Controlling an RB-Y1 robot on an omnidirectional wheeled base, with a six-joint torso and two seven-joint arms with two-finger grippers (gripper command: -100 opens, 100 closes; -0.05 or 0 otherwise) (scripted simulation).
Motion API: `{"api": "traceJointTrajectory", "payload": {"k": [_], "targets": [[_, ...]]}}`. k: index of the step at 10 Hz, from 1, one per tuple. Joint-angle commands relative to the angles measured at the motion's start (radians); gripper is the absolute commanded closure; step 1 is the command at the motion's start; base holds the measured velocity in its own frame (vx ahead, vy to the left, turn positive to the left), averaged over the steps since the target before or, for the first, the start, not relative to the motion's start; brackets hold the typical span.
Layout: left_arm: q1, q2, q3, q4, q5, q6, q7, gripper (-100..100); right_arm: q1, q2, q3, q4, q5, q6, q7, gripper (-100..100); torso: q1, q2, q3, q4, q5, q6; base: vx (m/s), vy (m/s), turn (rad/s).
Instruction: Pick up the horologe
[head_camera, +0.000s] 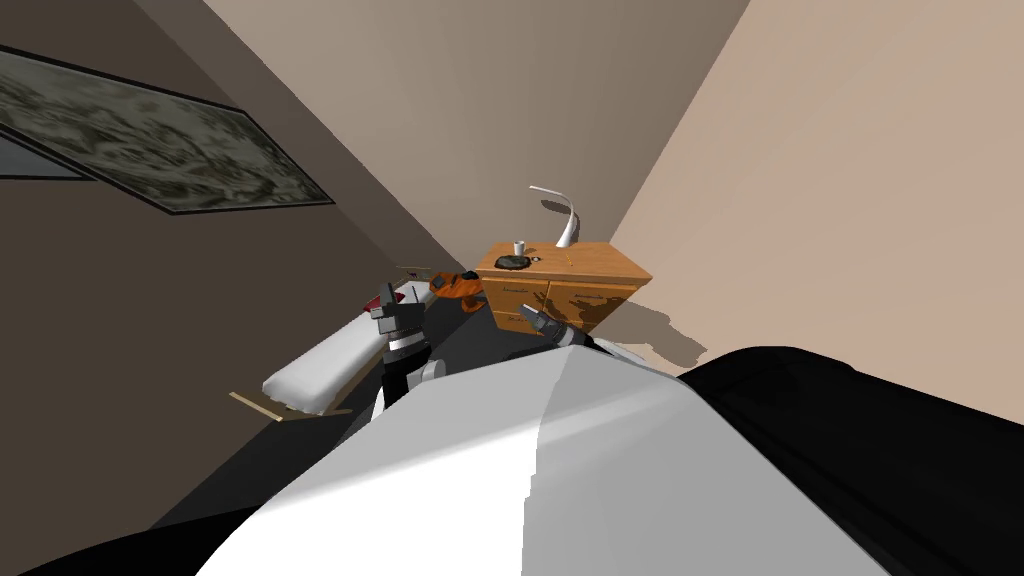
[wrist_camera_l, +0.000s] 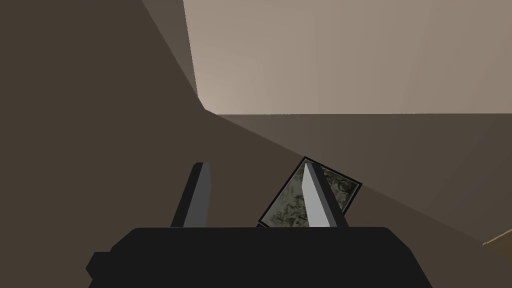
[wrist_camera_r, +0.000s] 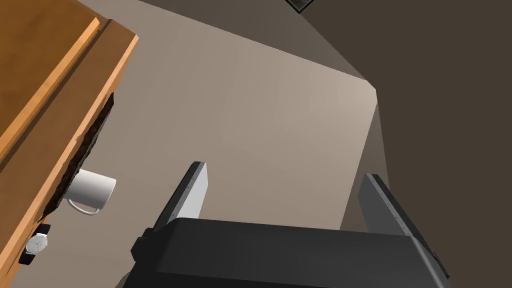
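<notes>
Right gripper: jaws apart, nothing between them. It sits low in front of the wooden cabinet, short of its front face and below its top.

Horologe: a small wristwatch with a white dial and dark strap, standing on its side on the tabletop. It is well apart from the right jaws, off to their outer side and above them, touched by neither.

White mug: upright on the same tabletop, just beside the watch, handle turned towards the watch. A dark dish lies next to the mug. A white curved lamp stands at the back edge, farthest from the jaws.

Left gripper: raised at the robot's left, away from the cabinet, jaws apart and holding nothing.
</notes>
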Motion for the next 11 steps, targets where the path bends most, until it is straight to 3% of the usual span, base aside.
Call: {"api": "traceJointTrajectory", "payload": {"k": [1, 2, 4, 5, 7, 8, 10, 11], "targets": [[0.000, 0.000, 0.000, 0.000, 0.000, 0.000, 0.000, 0, -0.010, -0.031, 0.019, 0.005, 0.002, 0.008, 0.009, -100, 0.000, 0.000, 0.000, 0.000, 0.000, 0.000, -0.023, -0.003, -0.016], [0.000, 0.000, 0.000, 0.000, 0.000, 0.000, 0.000, 0, -0.021, -0.069, 0.063, 0.004, -0.010, 0.015, 0.048, -100, -0.001, -0.001, -0.001, 0.000, 0.000, 0.000, -0.041, 0.008, 0.270], [0.000, 0.000, 0.000, 0.000, 0.000, 0.000, 0.000, 0, -0.021, -0.123, 0.078, 0.004, -0.010, 0.015, 0.048, -100, 0.000, 0.000, 0.000, 0.000, 0.000, 0.000, -0.035, 0.005, 0.049], [0.000, 0.000, 0.000, 0.000, 0.000, 0.000, 0.000, 0, -0.033, -0.153, 0.127, 0.004, -0.024, 0.021, 0.088, -100, 0.000, -0.001, 0.000, 0.000, 0.000, 0.000, -0.035, 0.021, 0.286], [0.000, 0.000, 0.000, 0.000, 0.000, 0.000, 0.000, 0, -0.033, -0.212, 0.138, 0.004, -0.024, 0.021, 0.088, -100, 0.000, -0.001, 0.000, 0.000, 0.000, 0.000, -0.024, 0.008, 0.046], [0.000, 0.000, 0.000, 0.000, 0.000, 0.000, 0.000, 0, -0.047, -0.243, 0.182, 0.005, -0.039, 0.027, 0.130, -100, 0.000, -0.001, -0.001, 0.000, 0.000, 0.001, -0.030, 0.018, 0.275], [0.000, 0.000, 0.000, 0.000, 0.000, 0.000, 0.000, 0, -0.047, -0.306, 0.200, 0.005, -0.039, 0.027, 0.130, -100, 0.000, -0.001, -0.001, 0.000, 0.000, 0.000, -0.023, 0.007, 0.064], [0.000, 0.000, 0.000, 0.000, 0.000, 0.000, 0.000, 0, -0.063, -0.341, 0.241, 0.008, -0.056, 0.033, 0.173, -100, -0.001, -0.002, -0.001, 0.000, 0.000, 0.001, -0.027, 0.015, 0.288]]}}
